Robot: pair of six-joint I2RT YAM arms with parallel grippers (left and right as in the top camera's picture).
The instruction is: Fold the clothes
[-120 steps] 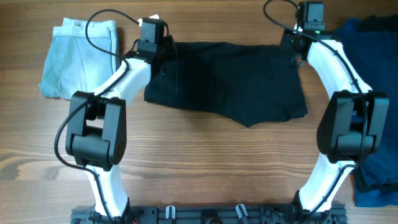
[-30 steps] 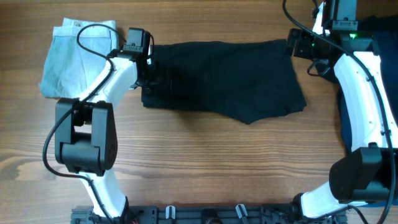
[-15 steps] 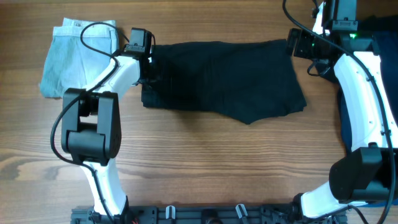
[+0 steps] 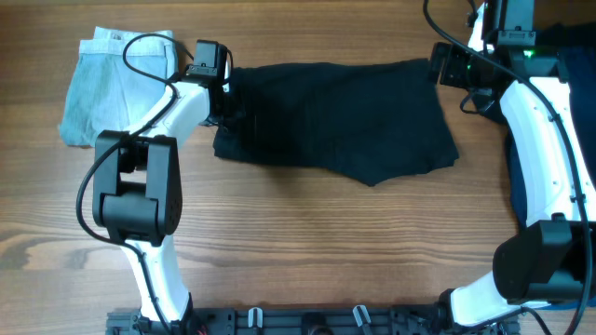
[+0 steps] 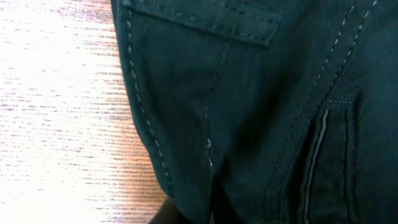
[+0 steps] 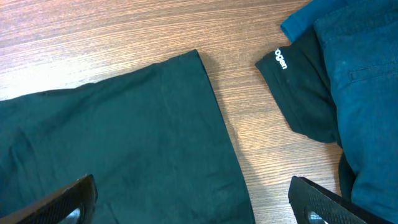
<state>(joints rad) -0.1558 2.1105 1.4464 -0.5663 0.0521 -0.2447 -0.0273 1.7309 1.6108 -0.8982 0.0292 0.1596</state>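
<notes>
Black shorts [image 4: 335,116] flat, long axis left-right, left gripper [image 4: 226,110] at left edge, grip unclear, right gripper [image 6: 193,205] spread open

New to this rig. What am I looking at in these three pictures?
Two robot arms at a wooden table. One picture looks down from above; the other two come from cameras on each wrist. Black shorts lie spread in the middle, a pale denim piece far left, dark blue garments on the right. The left end effector sits at the shorts' left edge; its grip is not visible. The right end effector is open above the shorts' right edge, holding nothing.
</notes>
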